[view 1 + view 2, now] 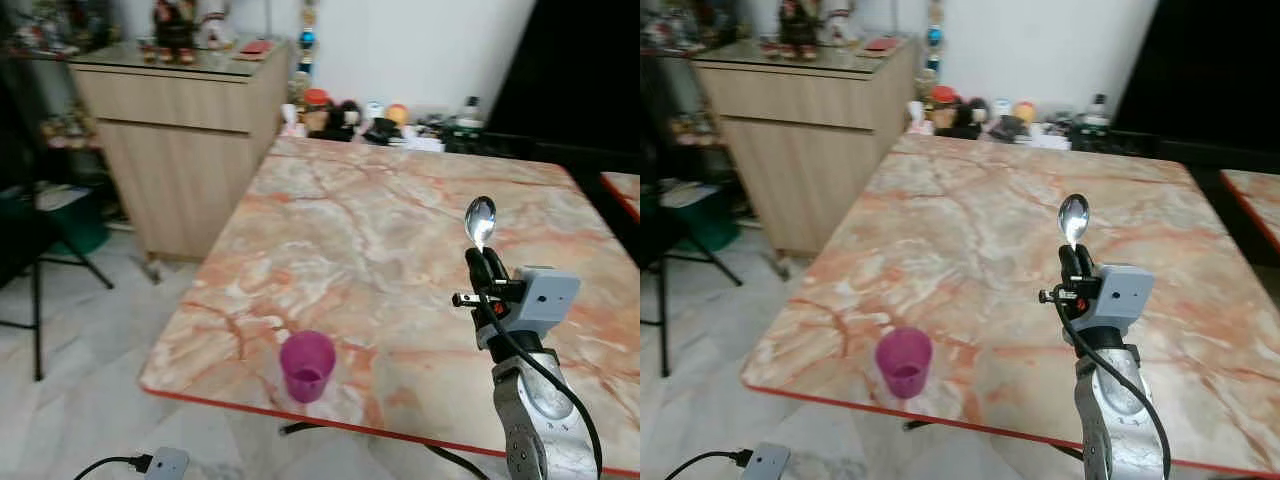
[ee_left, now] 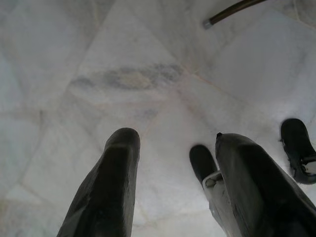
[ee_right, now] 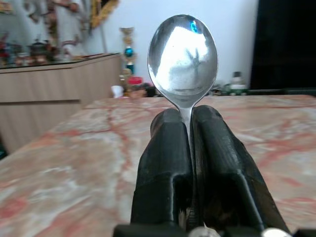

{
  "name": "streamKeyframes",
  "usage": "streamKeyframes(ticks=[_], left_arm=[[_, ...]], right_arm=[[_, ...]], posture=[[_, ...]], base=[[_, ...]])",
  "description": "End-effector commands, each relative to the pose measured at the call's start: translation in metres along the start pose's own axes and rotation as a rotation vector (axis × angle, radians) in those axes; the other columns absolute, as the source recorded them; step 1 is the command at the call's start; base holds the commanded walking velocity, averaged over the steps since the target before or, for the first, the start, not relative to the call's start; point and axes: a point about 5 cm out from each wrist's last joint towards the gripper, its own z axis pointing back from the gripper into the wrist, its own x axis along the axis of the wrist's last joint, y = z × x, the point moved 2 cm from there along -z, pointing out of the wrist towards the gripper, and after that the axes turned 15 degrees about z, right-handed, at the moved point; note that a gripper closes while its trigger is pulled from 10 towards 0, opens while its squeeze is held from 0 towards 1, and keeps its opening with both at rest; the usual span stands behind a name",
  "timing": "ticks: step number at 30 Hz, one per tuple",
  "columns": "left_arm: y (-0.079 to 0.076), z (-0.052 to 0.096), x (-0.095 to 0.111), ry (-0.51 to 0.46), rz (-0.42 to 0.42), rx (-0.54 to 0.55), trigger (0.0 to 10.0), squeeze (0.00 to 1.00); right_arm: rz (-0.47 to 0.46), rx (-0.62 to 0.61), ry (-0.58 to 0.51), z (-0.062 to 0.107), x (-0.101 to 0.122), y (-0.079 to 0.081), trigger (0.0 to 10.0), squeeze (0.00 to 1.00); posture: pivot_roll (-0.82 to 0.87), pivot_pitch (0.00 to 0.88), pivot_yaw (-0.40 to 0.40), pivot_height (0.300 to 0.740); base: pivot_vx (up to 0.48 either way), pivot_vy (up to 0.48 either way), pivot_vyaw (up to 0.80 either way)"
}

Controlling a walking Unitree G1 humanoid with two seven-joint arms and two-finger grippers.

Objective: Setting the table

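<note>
R claw (image 1: 1074,262) grips spoon (image 1: 1073,219) upright | purple cup (image 1: 904,362) nr table (image 1: 970,230) edge

A wooden sideboard (image 1: 185,140) bearing ornaments stands against the white wall beside the table's far left corner, small jars and figurines (image 1: 350,115) line the far wall, and the left gripper (image 1: 166,463) with black cable is above the pale floor tiles (image 2: 133,79).
</note>
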Motion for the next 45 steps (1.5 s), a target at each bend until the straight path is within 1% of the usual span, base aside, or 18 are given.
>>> streamKeyframes(ticks=[1, 4, 6, 8, 10, 13, 17, 20, 25, 30, 36, 45], left_arm=[[0.006, 0.002, -0.010, 0.026, -0.009, 0.015, 10.0, 0.00], [0.006, 0.004, -0.021, 0.057, -0.021, 0.018, 10.0, 0.00], [0.006, 0.005, -0.023, 0.057, -0.022, 0.017, 10.0, 0.00], [0.005, 0.005, -0.024, 0.058, -0.027, 0.013, 10.0, 0.00], [0.003, 0.005, -0.024, 0.059, -0.031, 0.009, 10.0, 0.00], [0.002, 0.004, -0.022, 0.055, -0.028, 0.007, 10.0, 0.00], [-0.001, 0.003, -0.016, 0.037, -0.034, 0.002, 10.0, 0.00], [-0.002, 0.003, -0.017, 0.037, -0.037, -0.001, 10.0, 0.00], [-0.003, 0.004, -0.023, 0.051, -0.038, -0.004, 10.0, 0.00], [-0.006, 0.005, -0.031, 0.069, -0.037, -0.008, 10.0, 0.00], [-0.008, 0.006, -0.034, 0.075, -0.045, -0.017, 10.0, 0.00], [-0.009, 0.005, -0.031, 0.071, -0.054, -0.019, 10.0, 0.00]], right_arm=[[0.018, -0.002, -0.015, -0.003, 0.004, 0.001, 10.0, 0.00], [0.003, -0.008, -0.010, 0.001, 0.001, 0.004, 10.0, 0.00], [-0.003, -0.009, -0.017, 0.003, 0.002, 0.005, 10.0, 0.00], [0.014, -0.018, -0.014, 0.003, 0.001, 0.005, 10.0, 0.00], [-0.005, -0.039, -0.015, 0.002, 0.001, 0.003, 10.0, 0.00], [-0.009, -0.046, -0.016, 0.000, 0.002, 0.003, 10.0, 0.00], [0.042, -0.036, -0.018, -0.002, 0.005, 0.003, 10.0, 0.00], [0.039, -0.047, -0.012, -0.001, 0.005, 0.000, 10.0, 0.00], [0.038, -0.054, -0.028, -0.002, 0.008, -0.001, 10.0, 0.00], [0.046, -0.046, -0.029, -0.002, 0.009, 0.000, 10.0, 0.00], [0.054, -0.052, -0.028, -0.003, 0.009, -0.001, 10.0, 0.00], [0.062, -0.064, -0.033, -0.004, 0.010, -0.004, 10.0, 0.00]], posture=[[-0.03, 0.000, -0.028, 0.740], [-0.04, 0.005, -0.022, 0.740], [-0.06, 0.013, -0.017, 0.740], [-0.06, 0.023, -0.018, 0.740], [-0.06, 0.028, -0.017, 0.740], [-0.06, 0.035, -0.018, 0.740], [-0.07, 0.052, -0.025, 0.740], [-0.08, 0.065, -0.028, 0.740], [-0.08, 0.083, -0.035, 0.740], [-0.09, 0.092, -0.037, 0.740], [-0.09, 0.100, -0.035, 0.740], [-0.09, 0.099, -0.033, 0.740]], base=[[0.000, 0.000, -0.77], [0.000, 0.000, -0.77], [0.000, -0.289, -0.38], [0.000, -0.300, 0.00], [0.000, -0.326, 0.00], [0.000, -0.333, 0.00], [0.000, 0.000, 0.00], [0.000, 0.000, -0.15], [0.000, 0.000, -0.71], [0.000, 0.000, 0.00], [0.000, 0.000, 0.00], [0.000, -0.303, 0.00]])
